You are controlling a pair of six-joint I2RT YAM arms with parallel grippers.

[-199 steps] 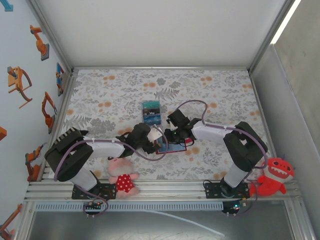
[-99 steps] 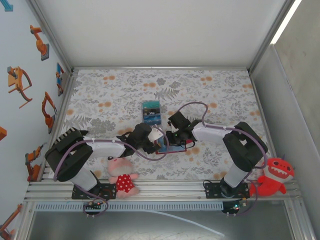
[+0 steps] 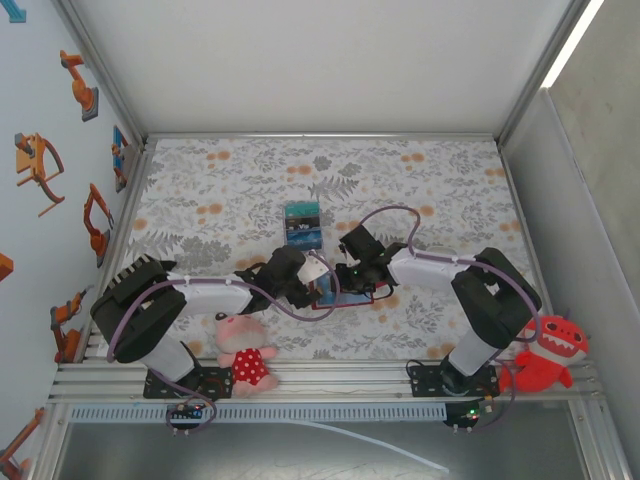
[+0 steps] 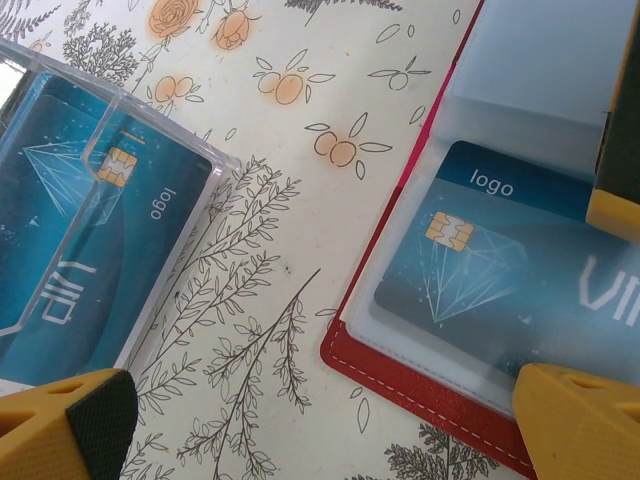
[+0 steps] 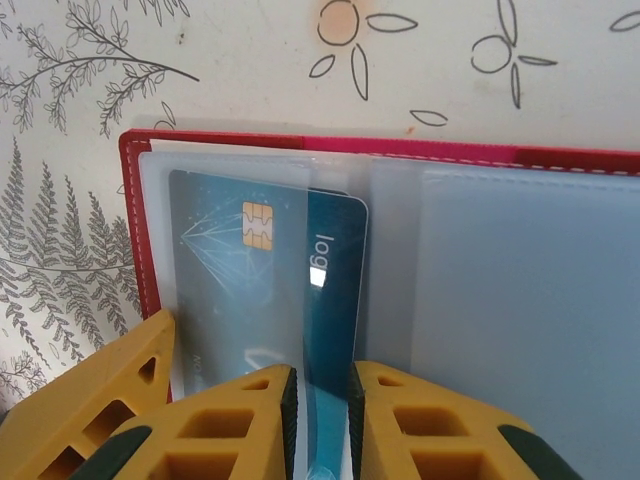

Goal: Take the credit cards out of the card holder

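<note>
Holding right gripper part open over card (image 5: 265, 270) edge, not yet clamped on it; edged back toward four o'clock since a second ago (pull-out from holder (image 5: 135, 230), mid-table, likely not begun). Keeping left gripper (image 4: 320, 425) spread wide, empty, at holder's nine o'clock.

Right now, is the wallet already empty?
No, a blue card sits partly in a clear pocket of the red wallet, with the right hand's parted fingers just over it.
</note>
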